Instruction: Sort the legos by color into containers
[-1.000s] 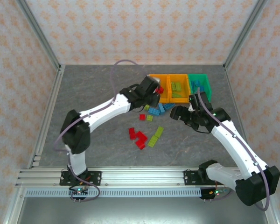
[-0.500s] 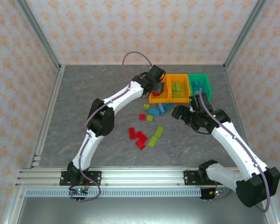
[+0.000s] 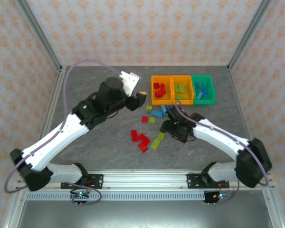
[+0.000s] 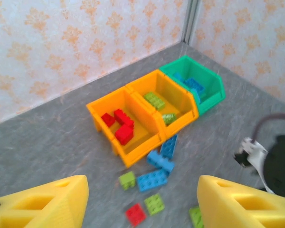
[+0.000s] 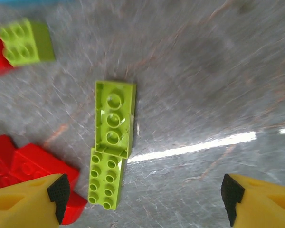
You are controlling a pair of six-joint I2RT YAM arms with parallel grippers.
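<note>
Seemingly three red legos (image 4: 118, 124) fill one of three containers (image 4: 183, 124); left gripper (image 4: 142, 202), right gripper (image 5: 142, 194) gape empty.

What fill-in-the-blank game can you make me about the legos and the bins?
The left orange bin holds only ___ legos.
The ___ bin holds blue legos.
The right gripper has its jaws ___ above two lime green legos on the table.
Missing words: red; green; open.

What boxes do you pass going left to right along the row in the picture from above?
First orange bin with red bricks, second orange bin with lime bricks, green bin with blue bricks.
</note>
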